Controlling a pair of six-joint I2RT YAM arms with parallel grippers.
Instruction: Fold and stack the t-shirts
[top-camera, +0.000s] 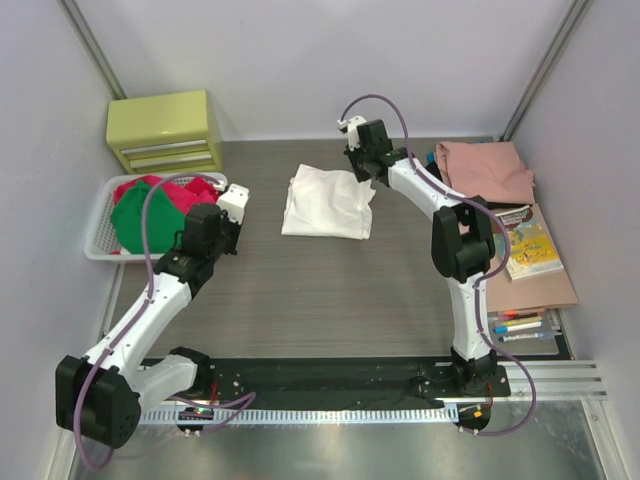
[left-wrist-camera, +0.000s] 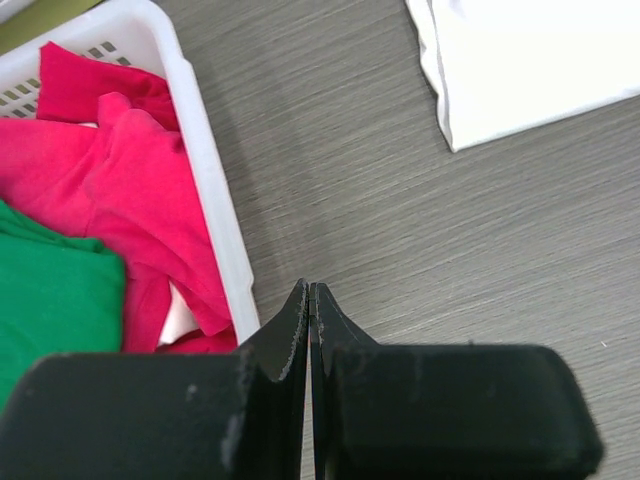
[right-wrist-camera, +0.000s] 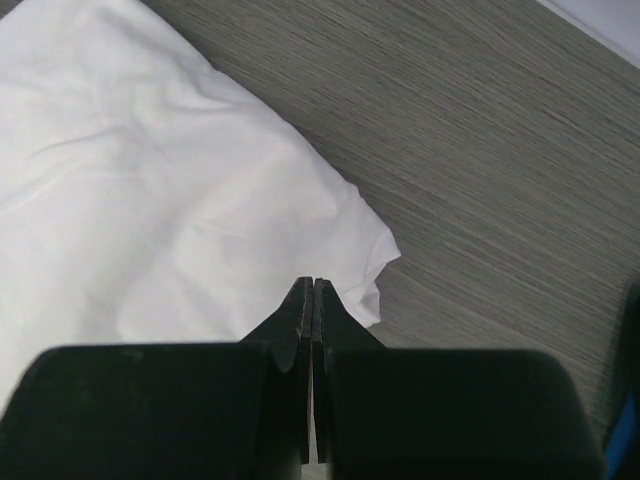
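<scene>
The white t-shirt (top-camera: 327, 205) lies roughly folded toward the far middle of the counter (top-camera: 330, 290), its right corner rumpled and lifted rather than flat. The right hand (right-wrist-camera: 313, 285) hangs just over that corner with its fingers pressed together and, as far as the wrist view shows, nothing between them. If it comes down closed it could push or drag the loose corner and open the fold instead of tidying it. The left hand (left-wrist-camera: 310, 290), also closed and empty, sits over bare counter just beside the right wall of the basket (left-wrist-camera: 215, 200) at the left. There a red t-shirt (left-wrist-camera: 110, 180) is heaped against a green t-shirt (left-wrist-camera: 50, 290), and part of the red cloth drapes up against the rim. A reach from here may knock the light basket aside, and a pinch into that tangle might lift two shirts together or catch the cloth on the wall. A salmon-pink t-shirt (top-camera: 487, 170) lies apart at the far right, so where the stack should grow is unclear.
</scene>
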